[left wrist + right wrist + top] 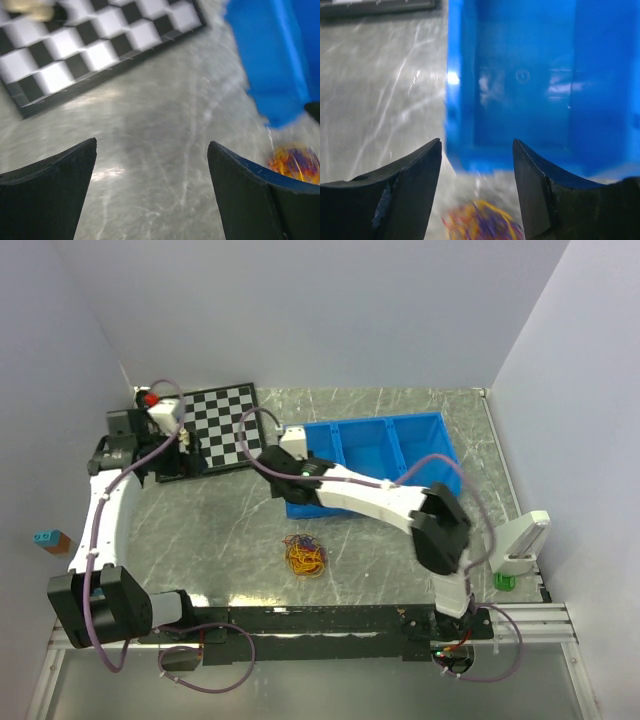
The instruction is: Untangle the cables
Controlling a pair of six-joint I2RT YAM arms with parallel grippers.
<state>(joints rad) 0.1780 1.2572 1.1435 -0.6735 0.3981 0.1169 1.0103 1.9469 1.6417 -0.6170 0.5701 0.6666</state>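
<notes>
The cables [305, 555] lie as one small tangle of yellow-orange, red and purple loops on the grey marble table [220, 530], in front of the blue bin. My right gripper [283, 466] hovers at the bin's left near corner, beyond the tangle. In the right wrist view it [477, 141] is open, and the cables [482, 222] show blurred low between its fingers, touching neither. My left gripper [188, 445] is by the checkerboard, far left of the tangle. It [152, 142] is wide open over bare table, with the cables [295, 162] at the far right.
A blue bin [375, 455] with compartments stands at the back right, and a checkerboard [225, 425] lies at the back left. A white stand [525, 540] and a small green piece [505, 581] sit at the right edge. White walls close in the table.
</notes>
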